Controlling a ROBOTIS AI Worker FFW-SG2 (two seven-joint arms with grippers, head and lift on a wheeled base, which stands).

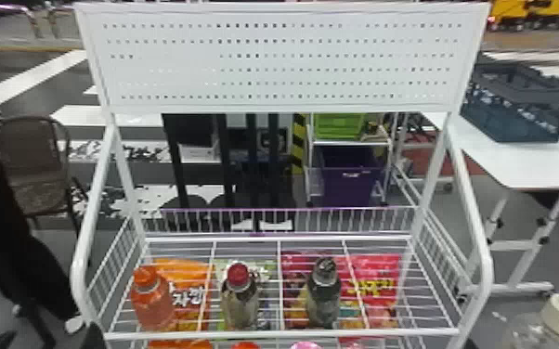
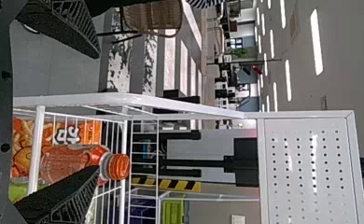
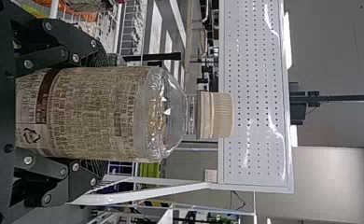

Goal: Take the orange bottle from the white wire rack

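Head view: the orange bottle (image 1: 152, 301) stands upright at lower left, on the white wire rack (image 1: 283, 333). A red-capped bottle (image 1: 240, 304) stands at lower center; a dark-capped bottle (image 1: 324, 299) is to the right of it. The left gripper (image 1: 51, 330) is at the lower-left corner, fingers spread.

Left wrist view: the fingers enter at upper left and lower left, wide apart — nothing is gripped. The lower finger overlaps part of the orange bottle; contact cannot be determined.

Right wrist view: the right gripper (image 3: 106, 113) is closed around a clear, cream-capped bottle (image 3: 166, 114) — label at left, cap at center.
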